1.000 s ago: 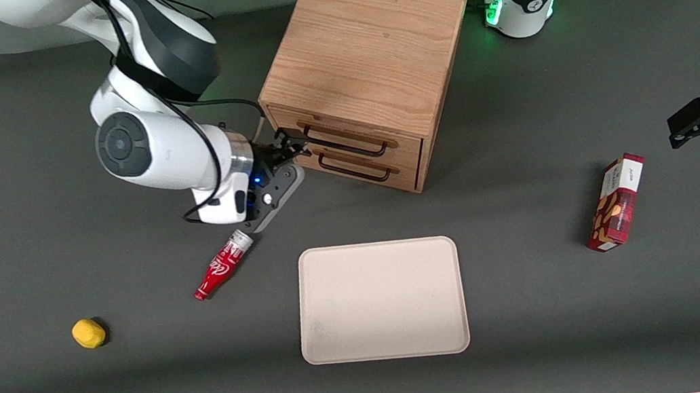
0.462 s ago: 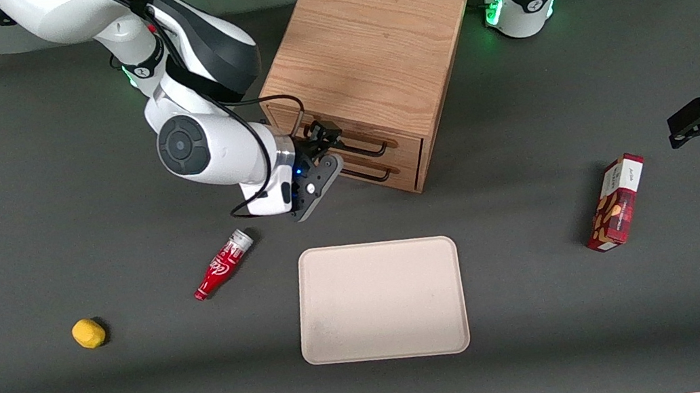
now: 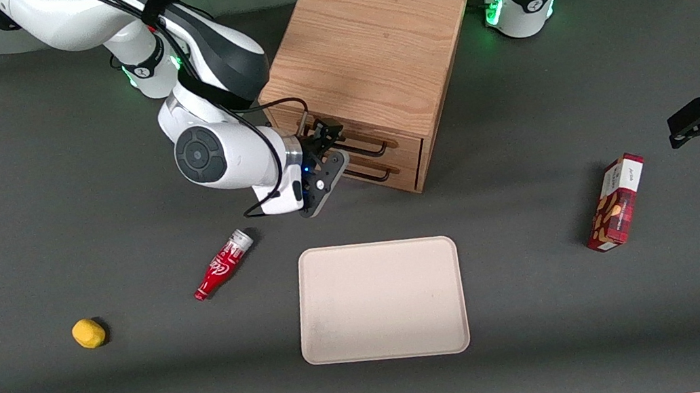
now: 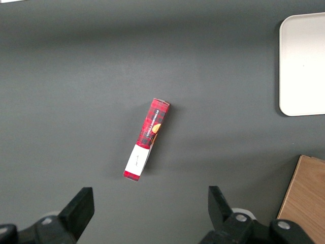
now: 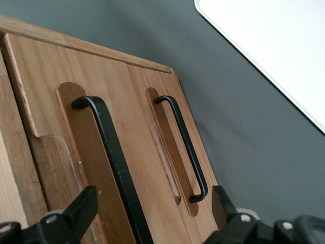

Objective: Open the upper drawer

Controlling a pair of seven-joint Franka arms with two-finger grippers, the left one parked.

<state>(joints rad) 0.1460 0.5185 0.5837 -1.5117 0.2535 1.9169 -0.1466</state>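
The wooden cabinet stands at the back middle of the table, both drawers shut. The upper drawer has a black bar handle. My right gripper is in front of the upper drawer, at the end of its handle nearer the working arm. In the right wrist view the gripper is open, with its fingers on either side of the upper handle bar. They do not touch it. The lower drawer's handle lies beside it.
A beige tray lies nearer the front camera than the cabinet. A red bottle and a yellow object lie toward the working arm's end. A red box stands toward the parked arm's end.
My right arm swung toward the cabinet, carrying the gripper from the cabinet's corner along the drawer fronts to the upper handle. The drawers have not moved.
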